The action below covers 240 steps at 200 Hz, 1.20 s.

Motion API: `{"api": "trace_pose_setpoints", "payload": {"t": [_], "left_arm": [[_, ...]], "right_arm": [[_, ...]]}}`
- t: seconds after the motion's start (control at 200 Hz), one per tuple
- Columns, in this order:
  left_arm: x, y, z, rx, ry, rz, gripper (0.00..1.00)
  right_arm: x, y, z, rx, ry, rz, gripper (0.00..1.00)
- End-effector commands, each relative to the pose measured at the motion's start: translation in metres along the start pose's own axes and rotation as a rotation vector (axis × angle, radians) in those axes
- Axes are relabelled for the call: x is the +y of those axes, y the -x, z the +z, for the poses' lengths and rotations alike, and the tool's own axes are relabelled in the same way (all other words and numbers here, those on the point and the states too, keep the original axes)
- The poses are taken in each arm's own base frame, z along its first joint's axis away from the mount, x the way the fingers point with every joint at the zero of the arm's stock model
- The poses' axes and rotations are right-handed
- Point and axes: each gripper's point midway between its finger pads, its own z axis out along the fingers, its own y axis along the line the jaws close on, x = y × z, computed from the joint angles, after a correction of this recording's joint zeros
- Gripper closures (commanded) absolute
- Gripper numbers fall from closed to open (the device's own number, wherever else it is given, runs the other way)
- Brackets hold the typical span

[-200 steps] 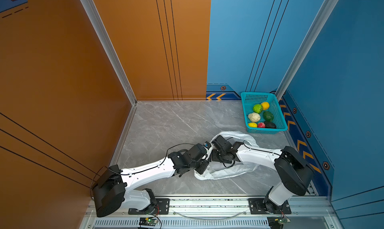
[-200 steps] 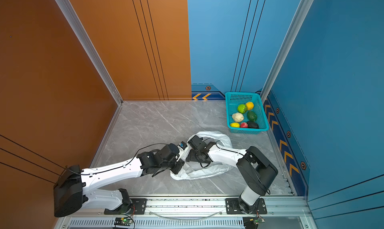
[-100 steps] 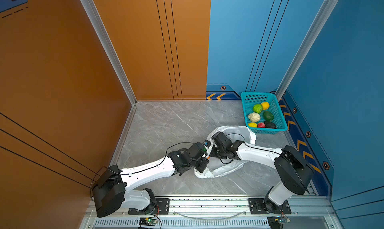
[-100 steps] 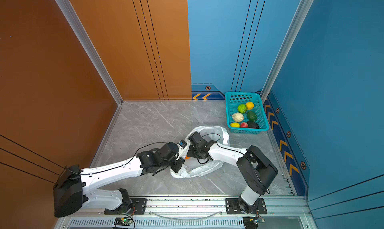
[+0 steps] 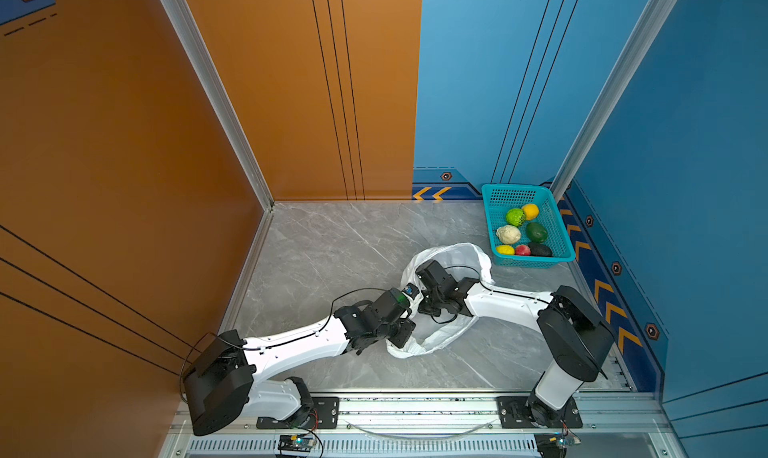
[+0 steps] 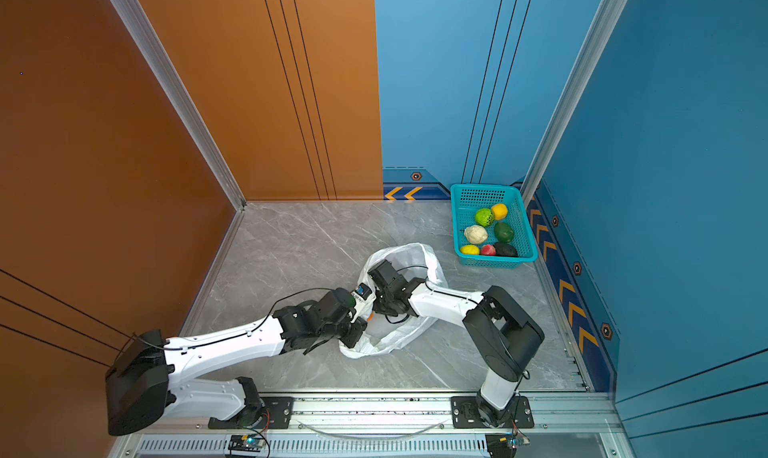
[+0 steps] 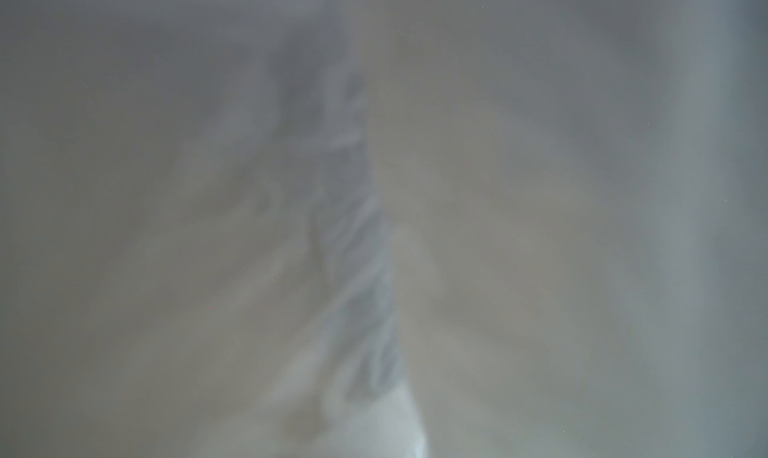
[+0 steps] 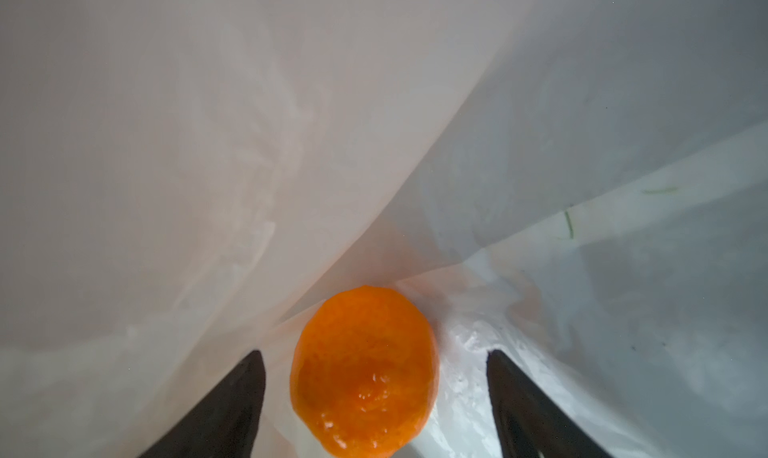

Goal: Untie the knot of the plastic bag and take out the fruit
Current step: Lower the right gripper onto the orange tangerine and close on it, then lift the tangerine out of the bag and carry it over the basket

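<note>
While reaching inside the plastic bag (image 8: 216,136), holds nothing in the right gripper (image 8: 375,352): jaws spread wide, with clear gaps on either side of the fruit. Frames one orange fruit (image 8: 365,373) squarely between the two black fingers (image 8: 224,414), lying on crinkled white film close under the wrist. Shows only translucent plastic beyond the fingertips, folded in a slanting crease. In both top views, hides the right gripper's fingertips under the arm and the bag's billowed mouth. Has the left gripper (image 5: 400,339) fully closed, seemingly pinching the bag's near rim just beside the right gripper's wrist; gives nothing but blurred grey film in the left wrist view. Sets the teal basket (image 5: 559,248) well apart from both grippers, past the far side of the bag, with seven fruits inside: green melon ball (image 5: 515,217), orange-yellow one (image 5: 530,211), cream knobbly one (image 5: 508,234), green mango (image 5: 537,232), yellow lemon (image 5: 505,249), red apple (image 5: 523,250), dark avocado (image 5: 540,250).
</note>
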Motion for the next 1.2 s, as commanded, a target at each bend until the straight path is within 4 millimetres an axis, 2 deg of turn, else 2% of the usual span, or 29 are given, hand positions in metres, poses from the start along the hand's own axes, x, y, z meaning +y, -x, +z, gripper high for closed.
{"api": "trace_pose_setpoints", "payload": {"t": [0.0,0.095,0.17,0.26,0.3,0.461,0.671,0.836,1.071,1.197], "left_arm": [[0.003,0.0,-0.004,-0.016,-0.009,0.004,1.0],[0.006,-0.003,-0.006,-0.021,-0.002,0.002,1.0],[0.009,-0.007,-0.008,-0.018,0.005,-0.001,1.0],[0.011,-0.01,-0.012,-0.016,0.011,-0.003,1.0],[0.011,-0.01,-0.013,-0.017,0.012,0.0,1.0],[0.014,-0.011,-0.017,-0.022,0.021,-0.002,1.0],[0.019,-0.006,-0.02,-0.036,0.05,-0.007,1.0],[0.026,0.004,-0.023,-0.051,0.099,-0.021,1.0],[0.035,0.011,-0.025,-0.057,0.129,-0.055,1.0],[0.036,0.012,-0.026,-0.054,0.132,-0.062,1.0]], "right_arm": [[0.003,-0.013,0.016,0.064,0.01,0.04,0.2],[0.01,-0.02,0.026,0.098,0.031,0.041,0.22],[0.011,-0.023,0.029,0.103,0.024,0.035,0.26],[0.001,-0.02,0.027,0.076,-0.005,0.055,0.45],[-0.002,-0.018,0.024,0.058,-0.015,0.063,0.47],[-0.011,-0.01,0.011,0.012,-0.029,0.078,0.49],[-0.011,-0.002,-0.014,-0.04,-0.02,0.087,0.52],[-0.015,-0.009,-0.032,-0.034,-0.046,0.075,0.52],[-0.028,-0.019,-0.067,-0.058,-0.106,0.056,0.52],[-0.023,-0.022,-0.089,-0.078,-0.088,0.039,0.52]]}}
